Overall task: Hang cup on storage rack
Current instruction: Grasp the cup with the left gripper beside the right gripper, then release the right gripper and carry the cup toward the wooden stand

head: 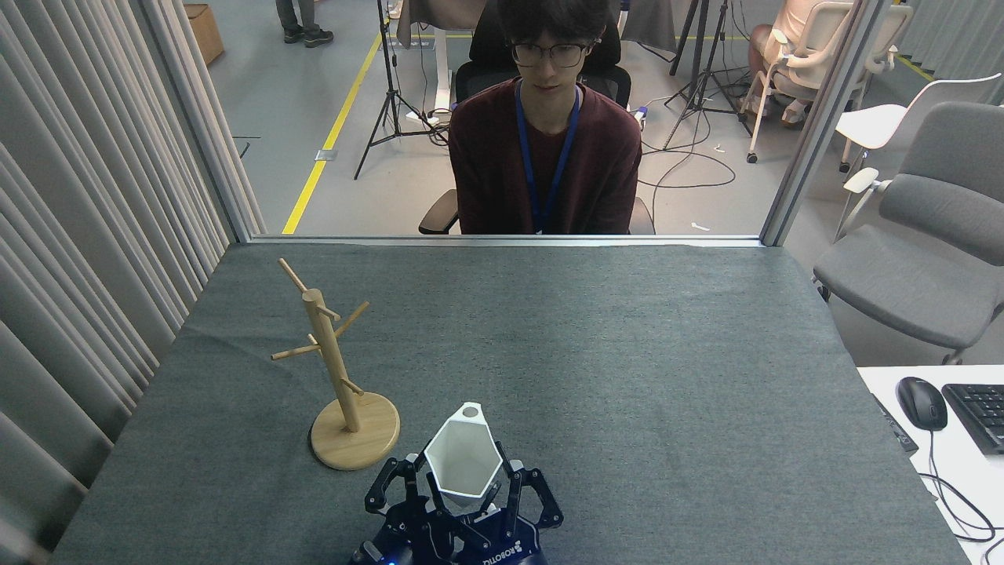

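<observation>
Right gripper (469,490) clamped on cup (463,463), held above table near table's front edge, tab up; left gripper (401,488) beside it, can't tell its state; next: carry to rack (333,365), thread tab hole over peg.

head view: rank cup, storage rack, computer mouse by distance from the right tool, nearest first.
From the right tool:
1. cup, gripped between its fingers.
2. storage rack, left on the grey table.
3. computer mouse, far right on the white desk.
</observation>
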